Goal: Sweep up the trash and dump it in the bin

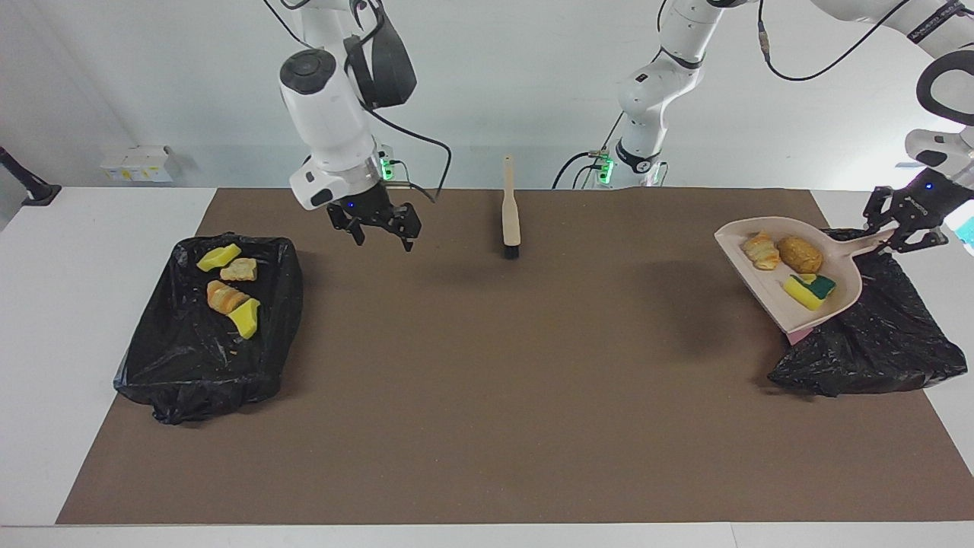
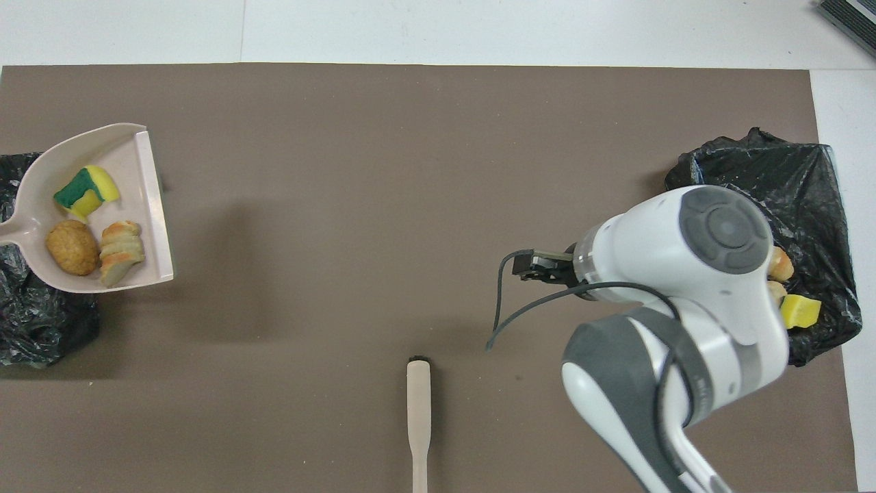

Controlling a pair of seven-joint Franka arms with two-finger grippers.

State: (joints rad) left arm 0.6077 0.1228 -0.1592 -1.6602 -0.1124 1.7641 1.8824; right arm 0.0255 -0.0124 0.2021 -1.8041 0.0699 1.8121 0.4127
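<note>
Robot lab: bare white walls

Three scraps point(image 1: 791, 266) lie in the raised dustpan point(image 1: 841, 283) over one bag point(image 1: 875, 342); four scraps point(image 1: 228, 285) lie in the other bag point(image 1: 190, 358), brush point(image 1: 510, 217) between.

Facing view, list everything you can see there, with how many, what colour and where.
Trash scraps in dustpan: three, tan-orange and yellow-green, carried above the bag at the left arm's end.
Trash scraps in lined bin: four, yellow and tan-orange, on the black liner.
Dustpan: one, beige, held off the table by its handle.
Brush: one, beige with dark bristles, lying mid-table, nearer the robots.
Lined bin: one, black, at the right arm's end.
Black bag: one, crumpled, at the left arm's end.
Mat: one, brown, covering the table.
Left pincer: shut on dustpan handle.
Right pincer: open, empty, over the mat beside the bin.
</note>
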